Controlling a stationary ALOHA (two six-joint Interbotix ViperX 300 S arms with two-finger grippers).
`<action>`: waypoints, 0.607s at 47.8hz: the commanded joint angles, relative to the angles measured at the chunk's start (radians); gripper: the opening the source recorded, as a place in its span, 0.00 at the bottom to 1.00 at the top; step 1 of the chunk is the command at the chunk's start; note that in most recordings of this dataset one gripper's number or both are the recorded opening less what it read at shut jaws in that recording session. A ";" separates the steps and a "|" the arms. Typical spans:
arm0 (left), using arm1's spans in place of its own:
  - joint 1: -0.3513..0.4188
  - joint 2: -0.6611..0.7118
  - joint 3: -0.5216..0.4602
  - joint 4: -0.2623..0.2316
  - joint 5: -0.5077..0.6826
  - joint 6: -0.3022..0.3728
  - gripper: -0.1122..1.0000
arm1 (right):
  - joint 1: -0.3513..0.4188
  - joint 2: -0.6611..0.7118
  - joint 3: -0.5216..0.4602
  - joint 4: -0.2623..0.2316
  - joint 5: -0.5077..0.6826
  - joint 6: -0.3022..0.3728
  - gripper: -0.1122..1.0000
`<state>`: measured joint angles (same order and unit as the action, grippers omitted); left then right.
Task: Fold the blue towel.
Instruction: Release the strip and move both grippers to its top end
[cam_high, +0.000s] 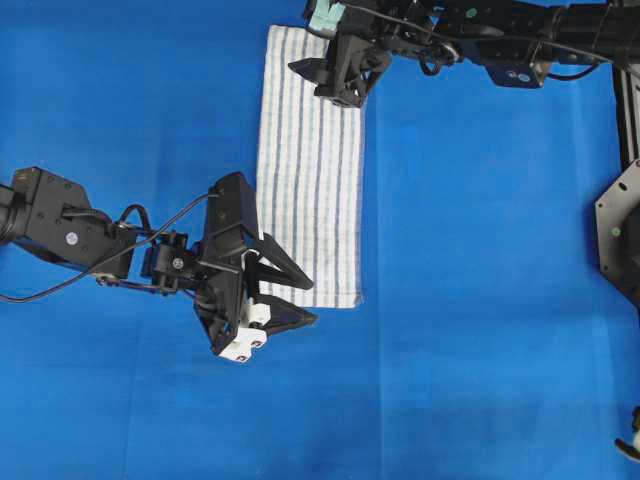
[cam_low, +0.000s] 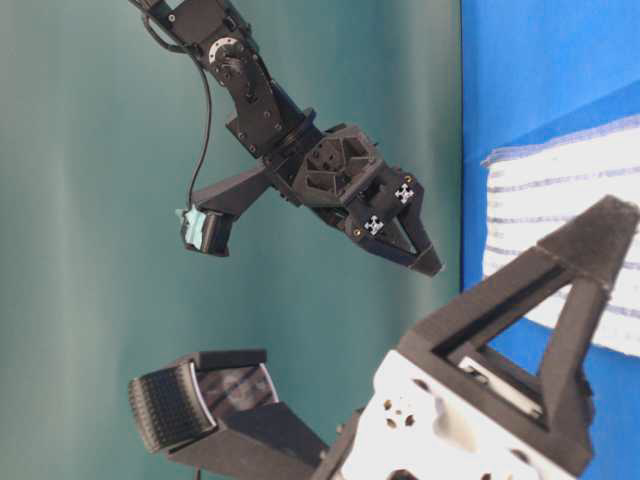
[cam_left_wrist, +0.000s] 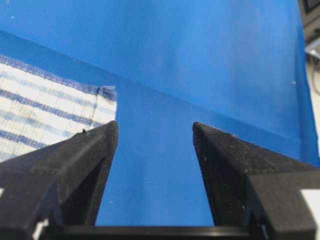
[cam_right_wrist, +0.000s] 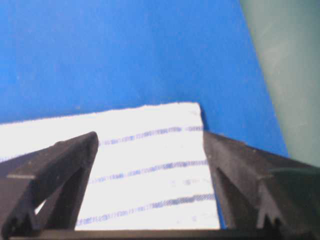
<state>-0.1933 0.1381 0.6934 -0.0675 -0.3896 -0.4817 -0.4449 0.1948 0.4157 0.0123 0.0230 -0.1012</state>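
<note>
Blue towel (cam_high: 310, 170) is laid flat on the desk (cam_high: 480, 300), a long narrow strip. In the overhead view its long axis runs top to bottom, stripes along the length, one short edge at the top and the other near centre.

Left claw (cam_high: 300, 297) is spread wide, nothing held, and is moving over the middle of the near short edge, with the near right corner ahead of it. In the left wrist view that corner sits just outside the left finger (cam_left_wrist: 75, 165), not between the fingers. Risk: if closed from here, only desk covering is pinched or the hem is clipped, and the corner slips on the lift.

Right claw (cam_high: 335, 75) is also wide open and empty, near the far left corner. Height above the cloth is several centimetres.

Risk: uneven pickup between the two corners skews the fold, so edges end up misaligned.
</note>
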 joint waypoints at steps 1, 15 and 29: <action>0.023 -0.054 -0.006 0.005 0.015 0.015 0.60 | 0.000 -0.029 -0.020 -0.003 -0.002 0.002 0.90; 0.173 -0.212 0.048 0.009 0.127 0.253 0.59 | -0.009 -0.179 0.094 -0.003 0.020 0.014 0.90; 0.318 -0.276 0.051 0.009 0.135 0.509 0.59 | 0.025 -0.371 0.262 0.011 0.018 0.031 0.90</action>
<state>0.0905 -0.1089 0.7563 -0.0614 -0.2500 -0.0061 -0.4403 -0.1104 0.6596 0.0153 0.0506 -0.0736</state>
